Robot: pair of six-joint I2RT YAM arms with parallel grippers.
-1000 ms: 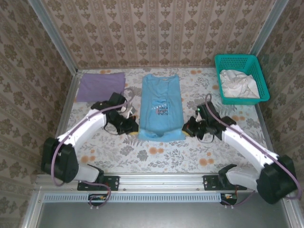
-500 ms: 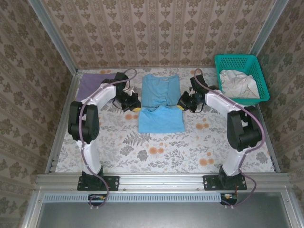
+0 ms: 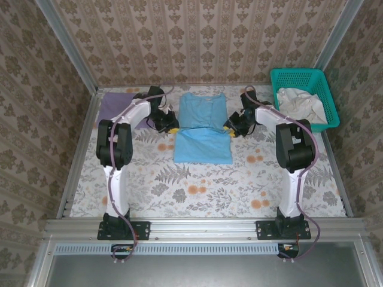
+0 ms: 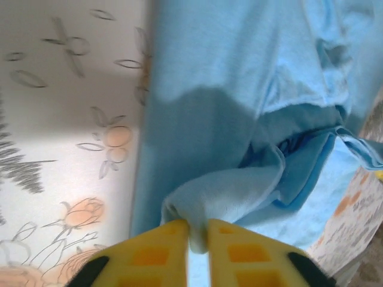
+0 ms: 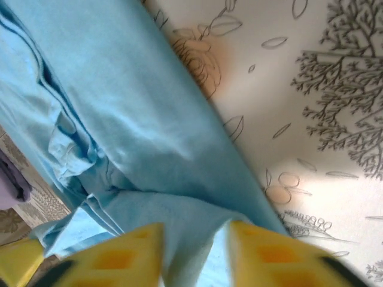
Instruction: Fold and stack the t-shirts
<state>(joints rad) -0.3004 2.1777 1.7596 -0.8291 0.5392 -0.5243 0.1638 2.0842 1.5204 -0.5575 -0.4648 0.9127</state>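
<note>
Blue tee (image 3: 203,134) is seen laid flat at the middle of the table (image 3: 197,191), toward the far half, long axis running away from the arm bases. Its near part is doubled over the rest, so a plain blue panel lies uppermost at the near end. The collar end is left uncovered at the far end. No print is seen on the exposed faces.

Left pincer (image 3: 171,128) is placed at the tee's left edge, level with the fold line. In the left wrist view, a bunched fold of blue cloth is seen pinched in the narrow slit between the yellow fingers (image 4: 149,257). The pincer is recorded as clamped on the tee. Layered edges of the tee are seen beyond the fold, with bare floral table to the left.

Right pincer (image 3: 231,130) is placed at the tee's right edge, opposite the left one. In the right wrist view, the yellow fingers (image 5: 114,260) are seen standing apart, with blue cloth lying across the gap. No pinch is seen there.

Purple tee (image 3: 116,106) is seen folded flat at the far left corner, apart from the blue one.

Basket (image 3: 299,75), teal, is seen at the far right corner, with white cloth (image 3: 299,104) crumpled inside.
</note>
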